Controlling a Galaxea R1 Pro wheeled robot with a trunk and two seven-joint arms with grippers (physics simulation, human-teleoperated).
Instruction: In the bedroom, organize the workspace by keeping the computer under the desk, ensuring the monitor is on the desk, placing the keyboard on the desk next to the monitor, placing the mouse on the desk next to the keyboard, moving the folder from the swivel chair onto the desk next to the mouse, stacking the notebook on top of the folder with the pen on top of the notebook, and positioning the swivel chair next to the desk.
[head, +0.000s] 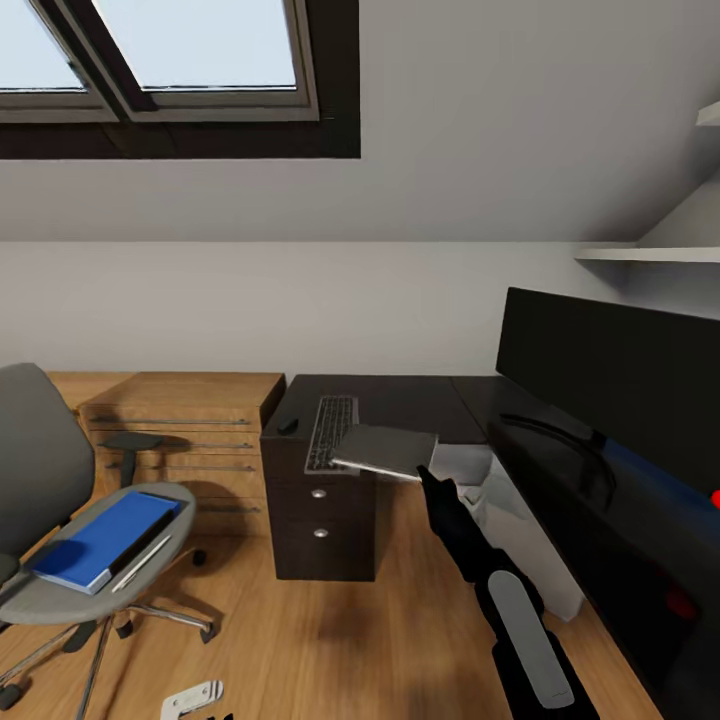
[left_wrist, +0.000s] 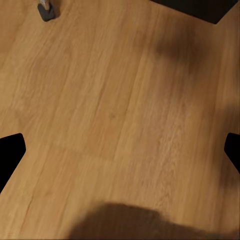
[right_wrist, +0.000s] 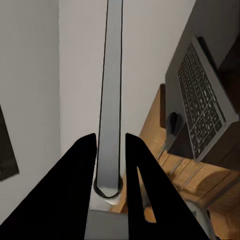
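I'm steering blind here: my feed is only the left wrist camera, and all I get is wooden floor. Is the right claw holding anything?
Observer: Yes. The right claw is shut on the notebook, held level near the keyboard.
Operator: Where's the folder now?
Observer: The folder lies flat on the seat of the swivel chair, with the pen along its side.
Operator: And is the mouse up on the desk?
Observer: Yes. The mouse sits on the desk, just beside the keyboard on the side away from the monitor.
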